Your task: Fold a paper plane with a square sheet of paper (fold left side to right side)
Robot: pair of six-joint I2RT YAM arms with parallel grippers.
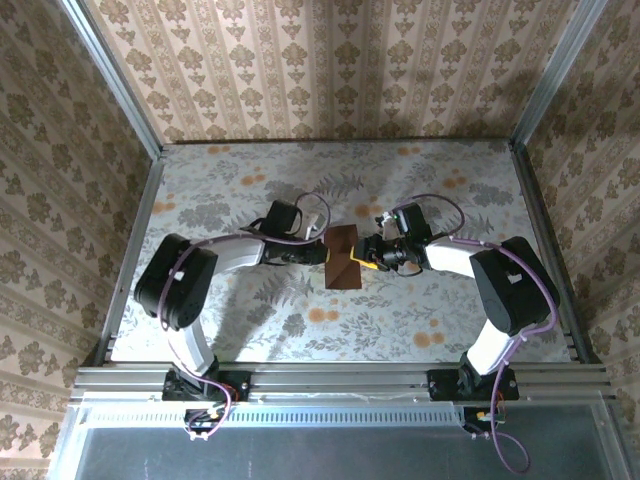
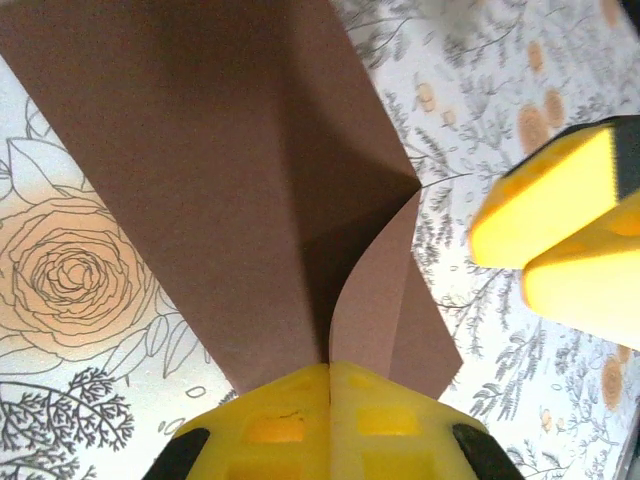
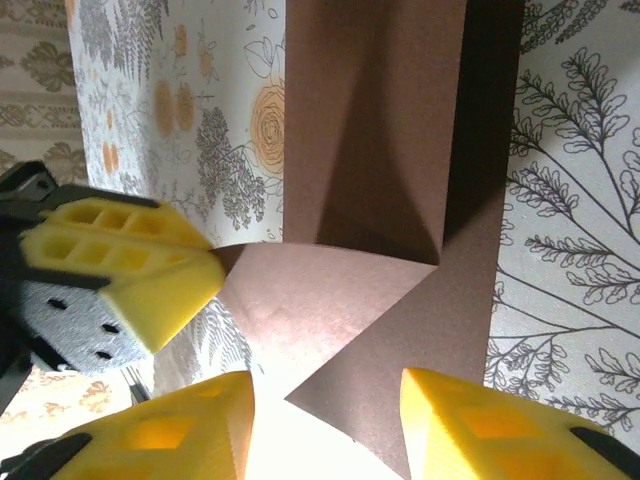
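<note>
Both arms reach in low over the floral surface point(image 1: 400, 330), forearms angled inward, wrists nearly meeting at its middle. There's the paper point(image 2: 230, 180), partly folded, dead centre between them. The left gripper point(image 2: 330, 378) is clamped tight on the paper's edge, layers pinched between its pads, one flap curling up. Facing it, the right gripper point(image 3: 328, 392) stands part-open, fingers either side of a folded corner, not pinching.

Dark reddish-brown square sheet of paper point(image 1: 342, 258), partly folded.
Matte and creased, one edge pinched in the left end effector point(image 2: 330, 372), a folded corner lying between the parted fingers of the right end effector point(image 3: 325, 400).
</note>
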